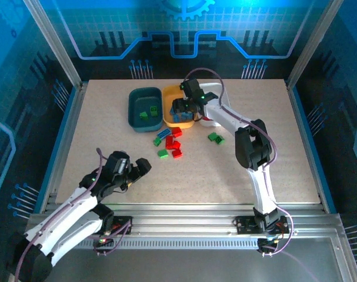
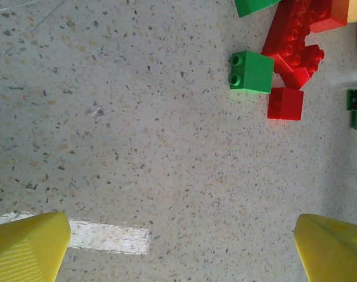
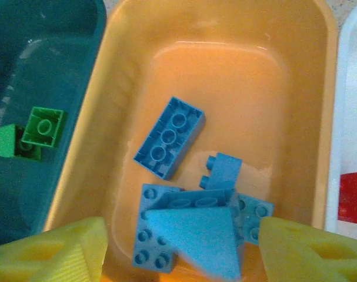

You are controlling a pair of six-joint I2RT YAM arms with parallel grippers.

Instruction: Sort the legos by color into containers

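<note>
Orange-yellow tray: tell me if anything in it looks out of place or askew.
Nothing is in the wrong color: the orange-yellow tray holds only light blue bricks. The long brick lies underside up, and a sloped brick rests tilted on top of others.

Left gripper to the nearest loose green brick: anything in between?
Nothing. In the left wrist view, bare speckled tabletop runs from the left gripper to the green brick. The top view agrees.
</note>
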